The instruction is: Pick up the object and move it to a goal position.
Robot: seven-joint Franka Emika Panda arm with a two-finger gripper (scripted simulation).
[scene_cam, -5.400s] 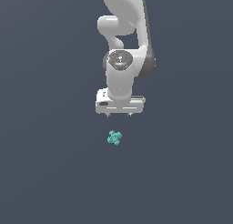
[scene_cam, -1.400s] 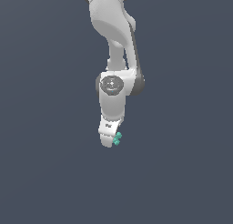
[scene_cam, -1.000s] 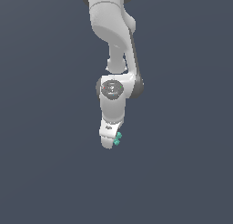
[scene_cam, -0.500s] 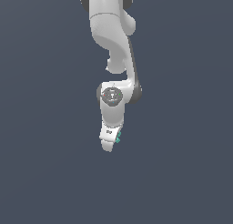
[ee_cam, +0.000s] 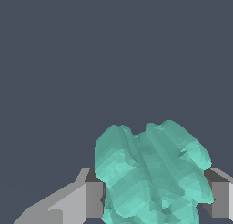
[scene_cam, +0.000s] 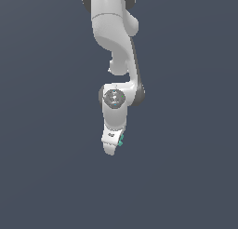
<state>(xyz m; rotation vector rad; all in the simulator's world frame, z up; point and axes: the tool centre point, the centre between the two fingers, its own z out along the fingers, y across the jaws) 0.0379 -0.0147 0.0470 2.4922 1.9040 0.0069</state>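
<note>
- While the white Panda arm (scene_cam: 115,32) hangs from the top of the exterior view, its white gripper (scene_cam: 111,146) points downward near the middle of the scene, over a plain dark grey-blue ground (scene_cam: 46,177).
- Between the two grey fingers (ee_cam: 86,198) sits the teal-green lumpy cluster of small knobs (ee_cam: 152,173); the pincer is clamped on it, one finger pressing each flank in the wrist view.
- From the exterior view only a sliver of teal (scene_cam: 121,140) peeks out on the gripper's side toward that view's right, so the object is held at the fingertips; whether it is off the ground cannot be told.
- No goal marker shows in either view.
- Handling, as a judgement: the cluster looks rigid and light, far smaller than the hand, so weight is no worry.
- Its knobbly, uneven surface gives the flat pads few true contact patches, so it could twist or slip under quick motion.
- Best hold is across the widest middle, as now, with the pads seated among the knobs.
</note>
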